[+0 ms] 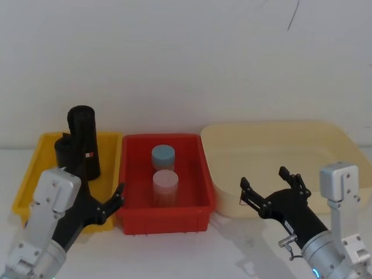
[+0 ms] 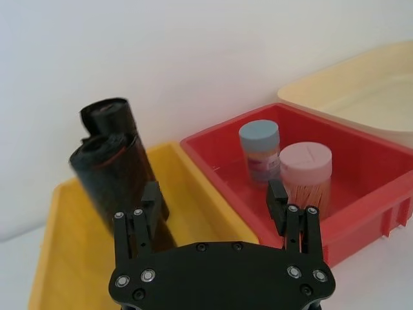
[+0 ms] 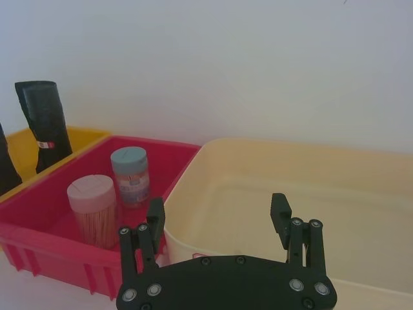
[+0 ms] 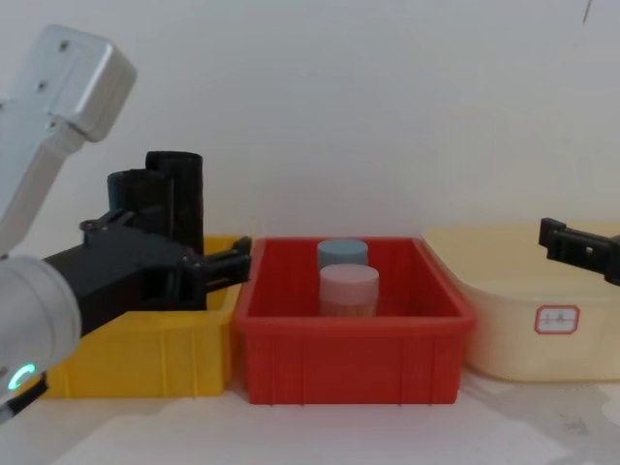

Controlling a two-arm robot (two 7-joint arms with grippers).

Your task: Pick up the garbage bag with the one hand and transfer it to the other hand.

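Step in hand, as I'm reading it: approach for the pick, nothing gripped yet. The garbage bag (image 1: 83, 136), the taller black roll, is standing upright in the back half of the yellow bin (image 1: 29, 180), w/ a small red-white tag on its side. A shorter black roll (image 1: 63, 152) is standing just beside it on the L, toward the bin's front; can't tell if they're touching.

L gripper (image 2: 214, 194) is hovering over the bin's front-R part. Its prongs are spread wide w/ nothing btwn them, and the gap is pointing more at the bin's R wall than at the roll. R gripper (image 3: 217, 208) is hovering at the front edge of the cream tub (image 1: 261, 127), near its front-L corner, prongs also apart and empty.

Doing it well, imo:
- Swing the gap L till it's centring on the tall roll.
- Come in above the short roll's top so the L-side prong isn't knocking it.
- Take the upper part, leaving the lower part free for the R gripper.
- Squeeze firmly; rolled film is probably slick.
- Lift straight up past the bin wall, then carry it over the red bin (image 1: 163, 218), clearing the blue-lidded jar (image 1: 163, 157) and pink-lidded jar (image 1: 165, 183).
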